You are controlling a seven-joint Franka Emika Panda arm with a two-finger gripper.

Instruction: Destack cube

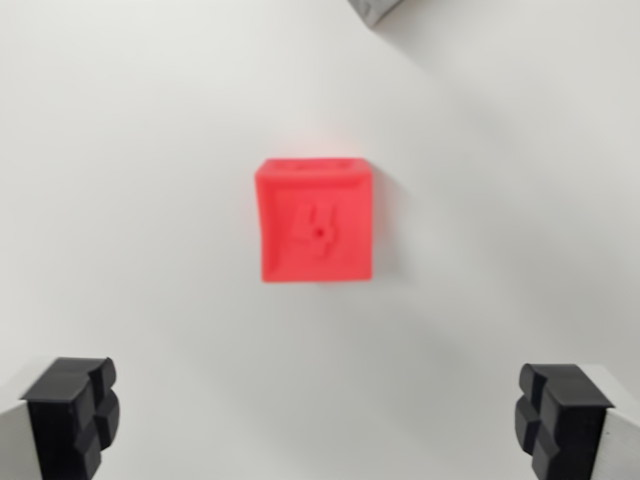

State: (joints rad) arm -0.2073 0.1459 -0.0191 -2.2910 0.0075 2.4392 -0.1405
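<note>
at centre of the wrist view: a red cube (316, 222) is seen on the white surface (130, 180).
gripper (318, 420): spread wide below the cube, nothing held.
grey object (375, 9): seen above the cube, cut off.

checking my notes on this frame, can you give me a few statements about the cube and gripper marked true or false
1. The red cube lies near the middle of the wrist view. True.
2. The gripper is shut on the cube. False: its fingers stand wide apart, nothing between them.
3. The surface is white. True.
4. A blue cube lies beside the red one. False: only a grey object shows at the top edge.
</note>
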